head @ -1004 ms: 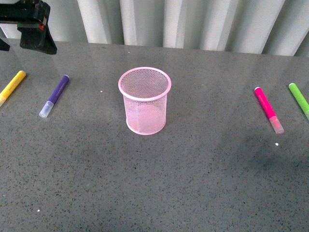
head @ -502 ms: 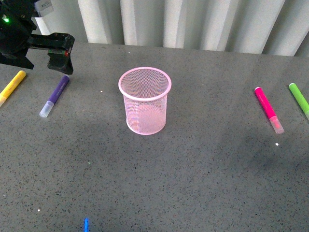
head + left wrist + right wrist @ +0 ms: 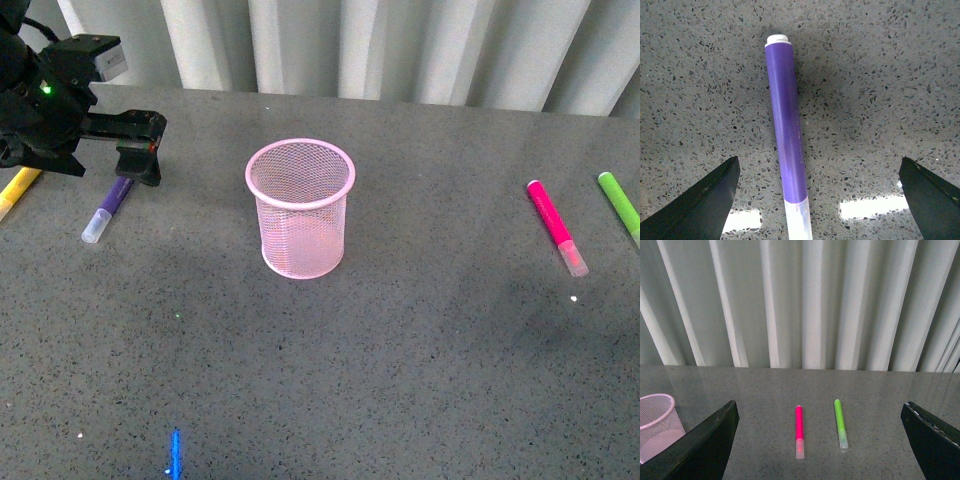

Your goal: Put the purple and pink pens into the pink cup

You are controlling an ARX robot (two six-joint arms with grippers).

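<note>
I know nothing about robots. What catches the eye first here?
A pink cup stands upright mid-table. At far left the black left arm hangs over the purple pen, jaws open either side of it. The pink pen lies at far right beside a green pen.

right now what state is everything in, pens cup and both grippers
purple pen, lying flat, capped, not gripped
pink pen, lying flat, capped
pink cup, upright, no pens inside
yellow marker, lying flat
green marker, lying flat
left gripper, open, over the purple pen
right gripper, open, holding nothing
</note>
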